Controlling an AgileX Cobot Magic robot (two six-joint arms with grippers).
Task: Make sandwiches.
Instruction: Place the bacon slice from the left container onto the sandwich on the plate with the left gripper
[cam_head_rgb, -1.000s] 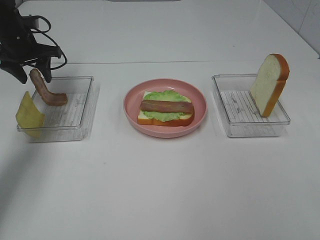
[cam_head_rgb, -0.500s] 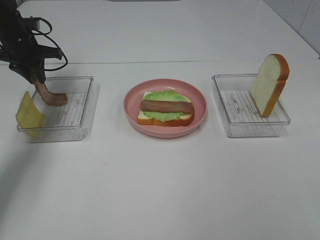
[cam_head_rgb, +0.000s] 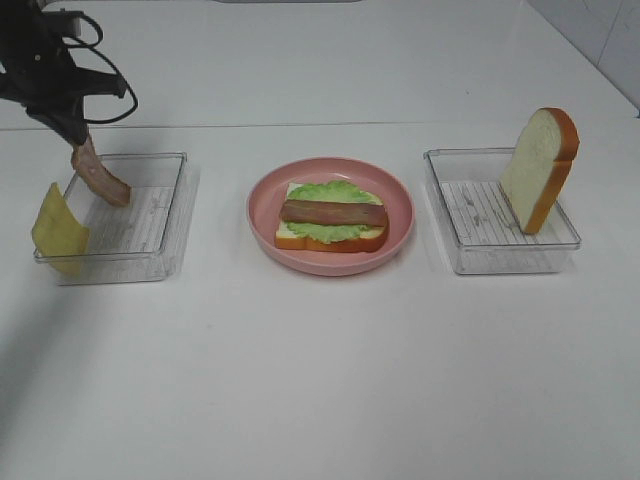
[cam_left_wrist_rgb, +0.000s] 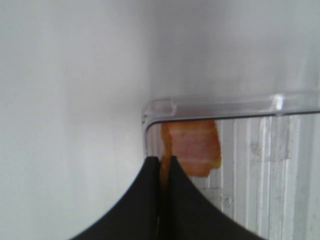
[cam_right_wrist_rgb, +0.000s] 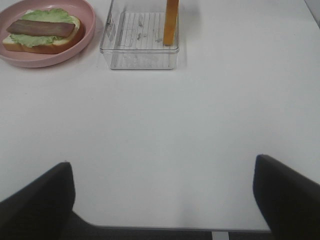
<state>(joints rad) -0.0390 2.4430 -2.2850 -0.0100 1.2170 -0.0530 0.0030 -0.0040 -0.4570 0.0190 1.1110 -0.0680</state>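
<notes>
We show the left gripper (cam_head_rgb: 72, 135) pinching one end of the bacon strip (cam_head_rgb: 100, 178) over the far-left corner of the left tray (cam_head_rgb: 150, 155); so slight a hold may let it slip or snag the rim. The sandwich (cam_head_rgb: 330, 222) lies on the pink plate (cam_head_rgb: 330, 268) at mid-table, with the right gripper (cam_right_wrist_rgb: 162, 197) spread. A second earlier the jaws stood open and the strip lay bent.

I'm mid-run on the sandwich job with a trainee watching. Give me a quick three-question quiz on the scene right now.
1. True or false: the left claw is shut on a bacon strip.
2. What lies on the lettuce on the plate? A egg; B a second bacon strip; C tomato.
3. Fill in: the bread slice in the right tray stands ____ (flat or upright).

Key: 1 true; 2 B; 3 upright.
</notes>
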